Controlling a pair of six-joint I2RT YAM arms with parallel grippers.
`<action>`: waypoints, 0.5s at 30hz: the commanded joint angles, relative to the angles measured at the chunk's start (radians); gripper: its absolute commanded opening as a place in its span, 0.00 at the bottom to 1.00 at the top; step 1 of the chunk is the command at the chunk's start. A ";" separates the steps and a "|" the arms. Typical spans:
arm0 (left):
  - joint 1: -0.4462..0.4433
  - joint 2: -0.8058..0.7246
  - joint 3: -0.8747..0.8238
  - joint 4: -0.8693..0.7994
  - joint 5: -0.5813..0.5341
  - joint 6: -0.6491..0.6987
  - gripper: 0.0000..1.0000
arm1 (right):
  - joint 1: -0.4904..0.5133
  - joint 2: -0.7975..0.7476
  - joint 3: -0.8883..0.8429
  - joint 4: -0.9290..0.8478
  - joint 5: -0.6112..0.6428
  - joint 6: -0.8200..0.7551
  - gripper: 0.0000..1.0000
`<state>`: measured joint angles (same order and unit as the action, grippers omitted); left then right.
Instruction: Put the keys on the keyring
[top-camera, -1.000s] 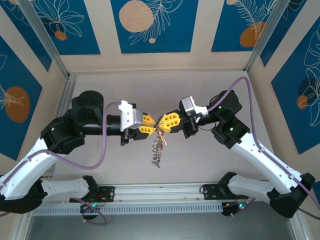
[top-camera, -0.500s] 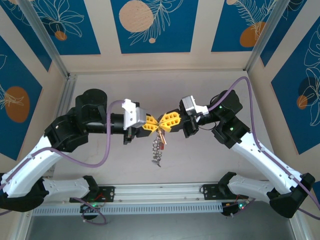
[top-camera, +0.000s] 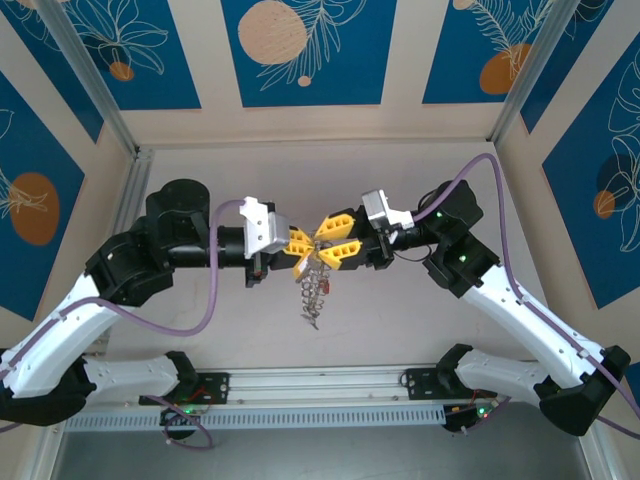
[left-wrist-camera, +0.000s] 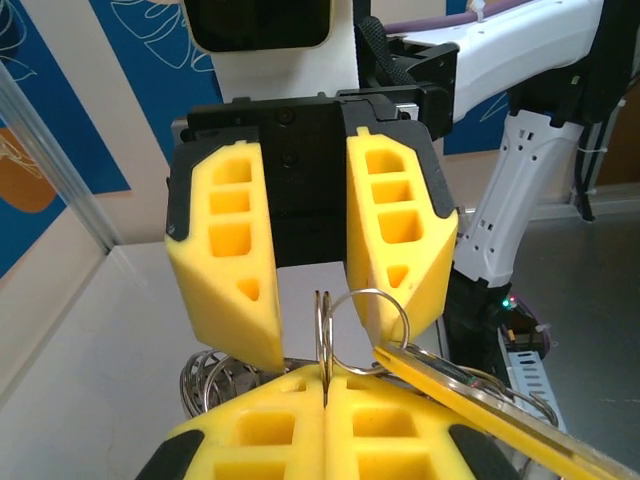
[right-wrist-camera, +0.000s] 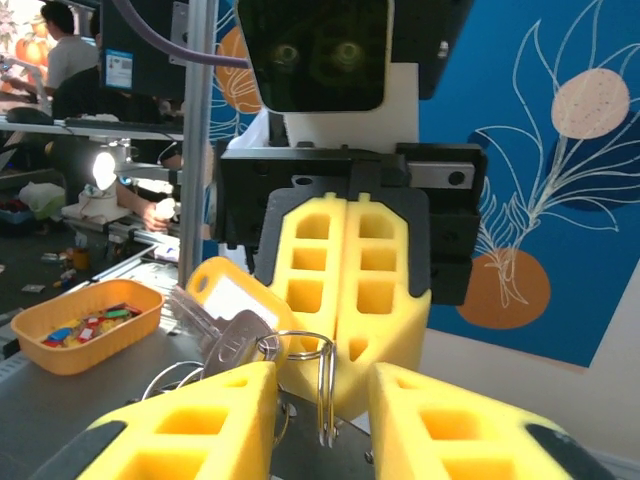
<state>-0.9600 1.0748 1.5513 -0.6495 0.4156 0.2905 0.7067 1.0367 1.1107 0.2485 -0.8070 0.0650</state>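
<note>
Left wrist: left claw (left-wrist-camera: 325, 385) apparently clamps keyring (left-wrist-camera: 322, 322), lower half hidden.

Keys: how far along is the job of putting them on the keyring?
Looks done: a silver key with a yellow tag hangs by the keyring. In hand: the left gripper is shut on a wire ring; the right gripper stands open around it. Left: I cannot tell.

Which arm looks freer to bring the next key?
Probably the right: the right fingers stand apart, loose around the metal ring, while the left fingers are shut on it, busy holding it up.
</note>
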 joint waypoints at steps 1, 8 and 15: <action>0.000 -0.022 -0.009 0.064 -0.050 0.015 0.00 | 0.002 -0.010 0.012 -0.065 0.085 -0.011 0.35; 0.000 -0.025 -0.033 0.054 -0.170 0.053 0.00 | -0.019 -0.057 -0.012 -0.140 0.224 -0.003 0.36; 0.000 -0.029 -0.078 0.073 -0.276 0.091 0.00 | -0.049 -0.135 0.007 -0.290 0.293 0.040 0.36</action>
<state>-0.9600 1.0679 1.4818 -0.6418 0.2024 0.3496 0.6617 0.9195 1.0977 0.0536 -0.5674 0.0792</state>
